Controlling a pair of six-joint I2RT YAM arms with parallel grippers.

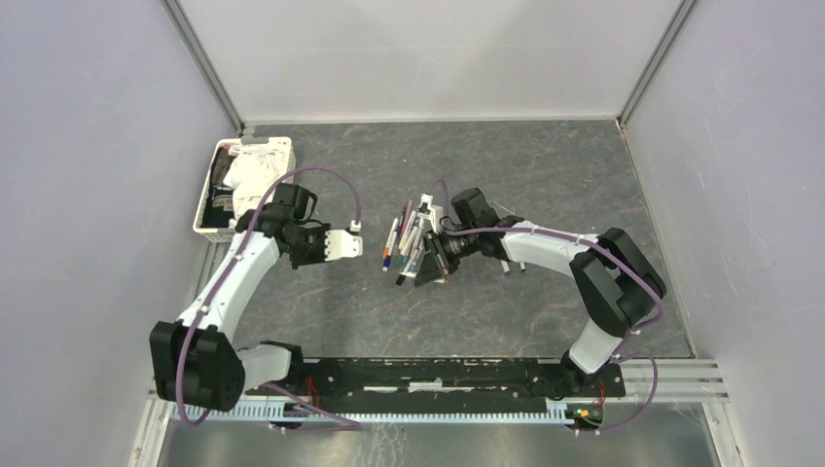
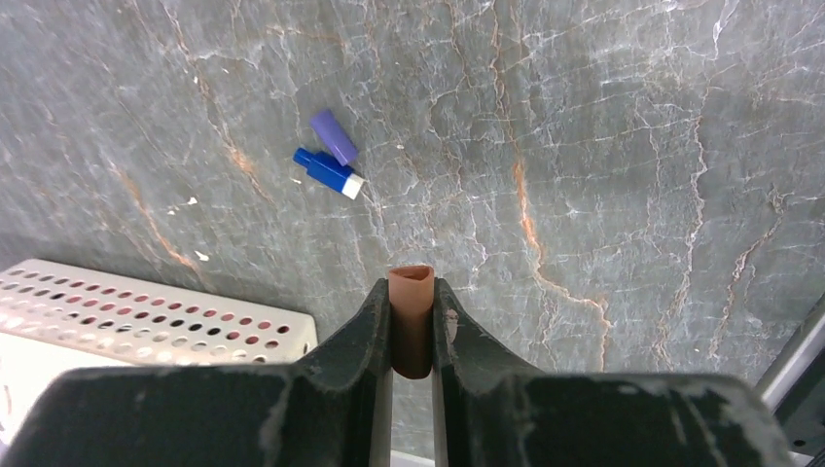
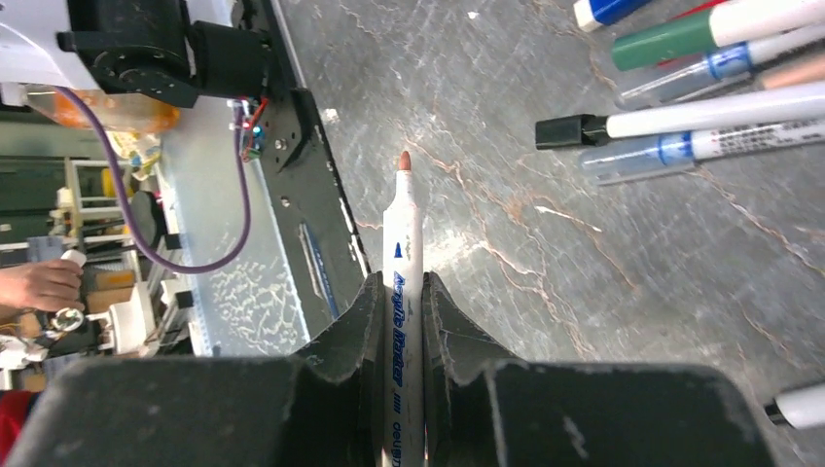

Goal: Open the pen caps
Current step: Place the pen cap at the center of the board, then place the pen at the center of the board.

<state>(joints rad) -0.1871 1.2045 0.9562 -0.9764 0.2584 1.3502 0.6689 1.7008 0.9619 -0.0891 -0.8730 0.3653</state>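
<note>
Centrally, note the brown pen cap (image 2: pixel 412 336) pinched between the nearly closed jaws of the left gripper (image 2: pixel 412 289), hollow end pointing away, above the grey marbled table (image 2: pixel 603 146). Beyond it, see a purple cap (image 2: pixel 334 136) and a blue cap (image 2: pixel 328 171) lying loose, side by side on the table. Compare the right gripper (image 3: pixel 403 292), jaws narrow and clamped on an uncapped white pen (image 3: pixel 404 214) with its brown tip bared. Farther out, find the other pens (image 3: pixel 700 107), a black and a green cap among them, and the white perforated tray (image 2: pixel 146 311) beside the left gripper.

the marbled table (image 1: pixel 564 185) bears a white tray (image 1: pixel 209 230), heaped pens (image 1: pixel 404 243), purple cap (image 2: pixel 334 136) and blue cap (image 2: pixel 326 170).
</note>
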